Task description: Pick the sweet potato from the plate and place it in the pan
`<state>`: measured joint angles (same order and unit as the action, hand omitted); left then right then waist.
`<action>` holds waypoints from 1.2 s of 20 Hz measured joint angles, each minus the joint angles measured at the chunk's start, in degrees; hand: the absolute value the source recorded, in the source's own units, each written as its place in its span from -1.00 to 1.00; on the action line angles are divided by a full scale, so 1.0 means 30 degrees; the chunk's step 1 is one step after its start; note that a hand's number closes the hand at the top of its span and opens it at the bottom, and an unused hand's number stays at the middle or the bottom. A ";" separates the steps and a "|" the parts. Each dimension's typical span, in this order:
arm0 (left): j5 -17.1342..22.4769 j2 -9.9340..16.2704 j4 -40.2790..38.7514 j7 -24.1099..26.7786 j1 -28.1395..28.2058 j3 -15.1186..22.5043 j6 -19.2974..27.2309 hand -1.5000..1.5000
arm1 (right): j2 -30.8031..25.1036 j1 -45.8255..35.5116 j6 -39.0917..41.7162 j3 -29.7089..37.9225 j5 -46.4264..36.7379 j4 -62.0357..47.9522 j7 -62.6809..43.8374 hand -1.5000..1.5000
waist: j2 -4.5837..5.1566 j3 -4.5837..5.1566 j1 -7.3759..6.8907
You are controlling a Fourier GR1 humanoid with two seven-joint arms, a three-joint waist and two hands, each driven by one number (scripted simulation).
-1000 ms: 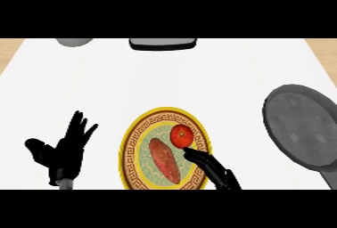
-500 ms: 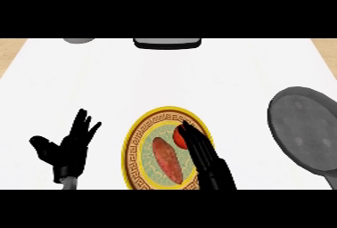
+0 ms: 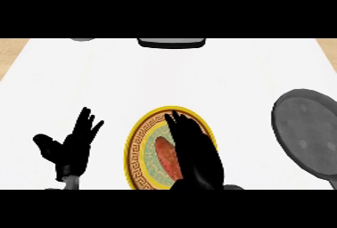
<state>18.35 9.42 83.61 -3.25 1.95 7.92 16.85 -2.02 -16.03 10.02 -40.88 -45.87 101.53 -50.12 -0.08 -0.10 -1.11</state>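
Here the white counter point(image 3: 197, 75) bears plate point(image 3: 135, 151), sweet potato point(image 3: 166, 153), grey pan point(image 3: 306, 131); right hand point(image 3: 194, 151) flat-fingered over it, left hand point(image 3: 72, 147) resting spread.

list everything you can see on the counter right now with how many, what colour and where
counter: one, white, fills the view
plate: one, yellow rim with patterned band, lower centre
sweet potato: one, reddish-brown, on the plate, partly covered by the right hand
pan: one, grey, right edge
dark object: one, top centre, cut off, cannot identify
grey object: one, top left, cut off
left hand: black, open, resting lower left
right hand: black, fingers straight, over the plate
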 measured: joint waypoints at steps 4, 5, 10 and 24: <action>-0.0082 -0.0118 -0.0182 -0.0037 -0.0081 -0.0079 0.0019 0.00 | 0.0386 -0.2977 0.1590 0.0770 0.1765 -0.2021 -0.1285 -1.00 | -0.0014 -0.0051 -0.0016; -0.0011 -0.0073 -0.0087 -0.0078 -0.0027 -0.0164 -0.0081 0.00 | 0.0433 -0.3571 0.1693 0.0896 0.2161 -0.2505 -0.1345 -1.00 | -0.0018 -0.0047 0.0005; -0.0093 -0.0101 -0.0173 -0.0303 -0.0064 -0.0319 -0.0038 0.00 | 0.0509 -0.5036 0.3269 0.1250 0.3462 -0.4336 -0.1492 -1.00 | -0.0036 -0.0072 0.0099; -0.0528 -0.0437 0.0291 -0.0050 0.0557 -0.0483 -0.0238 0.00 | 0.0335 -0.3834 0.5161 0.1127 0.5050 -0.4847 -0.1125 -1.00 | -0.0092 -0.0086 0.0312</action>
<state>16.77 8.11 84.48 -3.40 3.62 6.47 16.13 -1.02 -27.53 25.50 -37.51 -30.73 86.99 -53.49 -0.36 -0.36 -0.17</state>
